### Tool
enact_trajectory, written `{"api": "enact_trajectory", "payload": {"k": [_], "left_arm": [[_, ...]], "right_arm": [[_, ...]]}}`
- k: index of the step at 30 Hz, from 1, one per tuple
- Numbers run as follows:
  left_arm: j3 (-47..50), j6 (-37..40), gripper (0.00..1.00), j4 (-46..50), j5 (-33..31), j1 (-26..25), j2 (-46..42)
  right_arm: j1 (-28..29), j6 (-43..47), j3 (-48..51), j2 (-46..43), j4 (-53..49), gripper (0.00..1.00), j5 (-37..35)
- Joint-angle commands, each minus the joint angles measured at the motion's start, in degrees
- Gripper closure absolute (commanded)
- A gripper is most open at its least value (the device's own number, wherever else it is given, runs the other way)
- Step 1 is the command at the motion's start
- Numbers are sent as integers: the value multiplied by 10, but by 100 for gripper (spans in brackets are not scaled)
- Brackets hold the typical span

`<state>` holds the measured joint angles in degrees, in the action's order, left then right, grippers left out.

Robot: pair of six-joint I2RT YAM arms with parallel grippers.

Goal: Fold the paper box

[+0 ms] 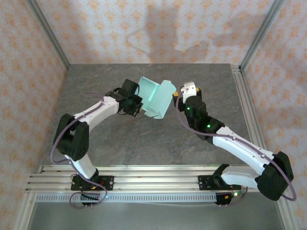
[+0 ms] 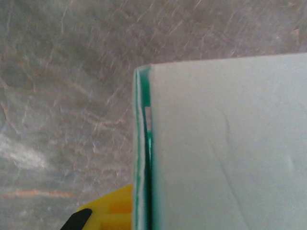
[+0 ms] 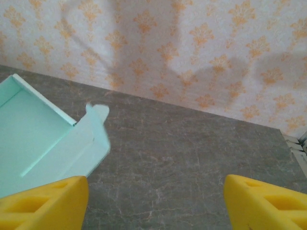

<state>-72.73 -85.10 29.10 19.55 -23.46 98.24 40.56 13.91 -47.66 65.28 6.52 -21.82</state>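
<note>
Gripping the left edge of the half-folded paper box [image 1: 156,98], the left tool [image 1: 137,101] is clamped narrow on the mint card, holding it tilted over the middle of the counter [image 1: 144,143]. The right tool [image 1: 182,93] sits just beside the box's right flap, its yellow fingers [image 3: 43,201] spread wide with nothing between them. The box lies to their left.

The table [image 1: 144,143] is dark gray like stone, with thin pale lines in it. The walls [image 1: 144,28] at the back and sides are pale pink with rows of small orange shapes. Soft gray shadows [image 1: 192,38] lie on the back wall. Silver posts [image 1: 48,33] stand at the back corners. Silver rails [image 1: 153,177] run along the near edge.
</note>
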Motion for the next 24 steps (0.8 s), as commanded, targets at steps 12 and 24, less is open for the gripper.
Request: {"api": "enact_trajectory", "payload": {"k": [12, 24], "left_arm": [[45, -176, 97, -54, 135, 3, 65], [65, -202, 38, -111, 134, -2, 71]], "right_arm": [[-17, -6, 30, -10, 26, 26, -4], [-29, -8, 23, -2, 24, 26, 6]]}}
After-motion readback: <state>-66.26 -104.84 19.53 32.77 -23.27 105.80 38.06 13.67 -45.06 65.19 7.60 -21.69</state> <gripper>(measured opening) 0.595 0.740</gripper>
